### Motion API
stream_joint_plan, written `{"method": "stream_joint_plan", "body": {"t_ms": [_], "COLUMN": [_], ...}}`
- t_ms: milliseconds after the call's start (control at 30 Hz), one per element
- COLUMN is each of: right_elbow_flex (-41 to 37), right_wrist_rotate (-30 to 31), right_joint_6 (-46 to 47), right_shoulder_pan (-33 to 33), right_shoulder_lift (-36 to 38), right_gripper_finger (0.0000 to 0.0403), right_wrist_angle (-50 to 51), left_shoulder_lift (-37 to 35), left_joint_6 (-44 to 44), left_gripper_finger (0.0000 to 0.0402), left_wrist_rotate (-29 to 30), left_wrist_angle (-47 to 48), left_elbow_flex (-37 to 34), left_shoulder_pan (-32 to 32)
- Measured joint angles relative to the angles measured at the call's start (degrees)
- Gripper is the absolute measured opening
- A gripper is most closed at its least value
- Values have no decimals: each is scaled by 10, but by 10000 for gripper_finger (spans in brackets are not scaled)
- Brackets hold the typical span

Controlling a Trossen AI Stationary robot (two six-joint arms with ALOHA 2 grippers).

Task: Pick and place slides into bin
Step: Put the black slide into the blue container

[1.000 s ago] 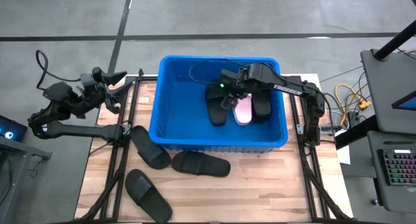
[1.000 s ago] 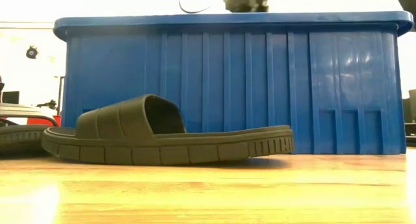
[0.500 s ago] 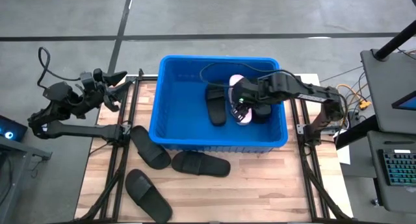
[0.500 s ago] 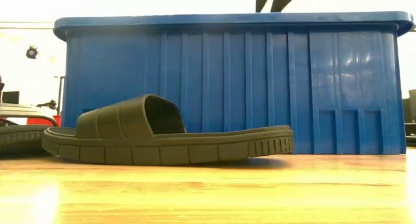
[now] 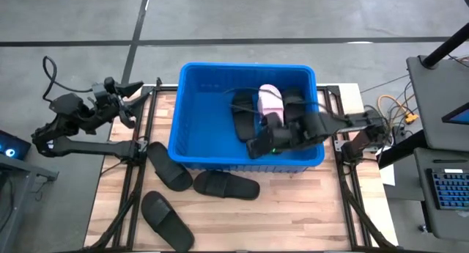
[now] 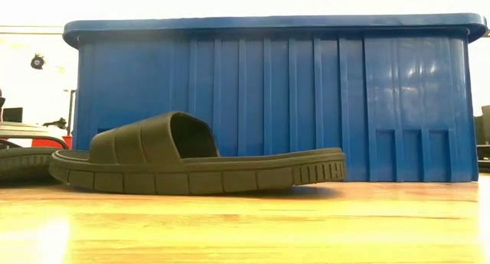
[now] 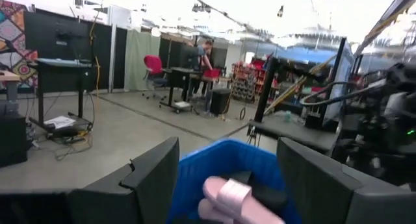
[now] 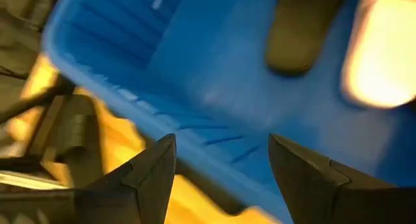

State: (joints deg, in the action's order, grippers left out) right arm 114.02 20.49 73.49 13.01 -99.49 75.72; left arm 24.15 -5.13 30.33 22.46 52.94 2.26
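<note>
The blue bin [image 5: 192,121] stands in the middle of the table. In it lie a pale pink slide [image 5: 270,99] and two black slides [image 5: 242,119], [image 5: 294,105]. My right gripper [image 5: 256,147] is open and empty above the bin's near wall. Its wrist view [image 8: 221,172] shows the blue wall [image 8: 162,87] below it. Three black slides [image 5: 170,166], [image 5: 226,185], [image 5: 167,219] lie soles down on the table in front of the bin. My left gripper [image 5: 135,88] waits open at the table's far left. Its wrist view [image 7: 227,185] looks at the bin [image 7: 195,169].
In the low view a black slide [image 6: 191,157] lies in front of the bin's ribbed wall [image 6: 306,103]. Dark frame rails [image 5: 135,172] run along both table sides. A desk with a keyboard [image 5: 447,187] stands off the right. Bare wood shows at the near right [image 5: 308,216].
My right gripper has moved from over the slides in the bin's middle toward the table's near edge and a little left, and now hangs over the bin's near wall. The slides in the bin and on the table lie as before.
</note>
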Motion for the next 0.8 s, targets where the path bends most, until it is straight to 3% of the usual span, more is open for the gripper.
{"method": "stream_joint_plan", "body": {"t_ms": [233, 433, 800], "right_elbow_flex": [1, 0, 0], "right_wrist_rotate": [7, 50, 20], "right_joint_6": [80, 109, 165], "right_shoulder_pan": [52, 90, 132], "right_shoulder_lift": [-57, -102, -158], "right_gripper_finger": [232, 226, 226], "right_wrist_angle": [-126, -242, -268], "left_shoulder_lift": [-6, -23, -62], "left_joint_6": [-4, 0, 0], "left_gripper_finger": [244, 244, 244], "left_wrist_rotate": [-1, -2, 0], "left_wrist_angle": [14, 14, 13], "left_elbow_flex": [-1, -1, -1], "left_shoulder_pan": [0, 0, 0]}}
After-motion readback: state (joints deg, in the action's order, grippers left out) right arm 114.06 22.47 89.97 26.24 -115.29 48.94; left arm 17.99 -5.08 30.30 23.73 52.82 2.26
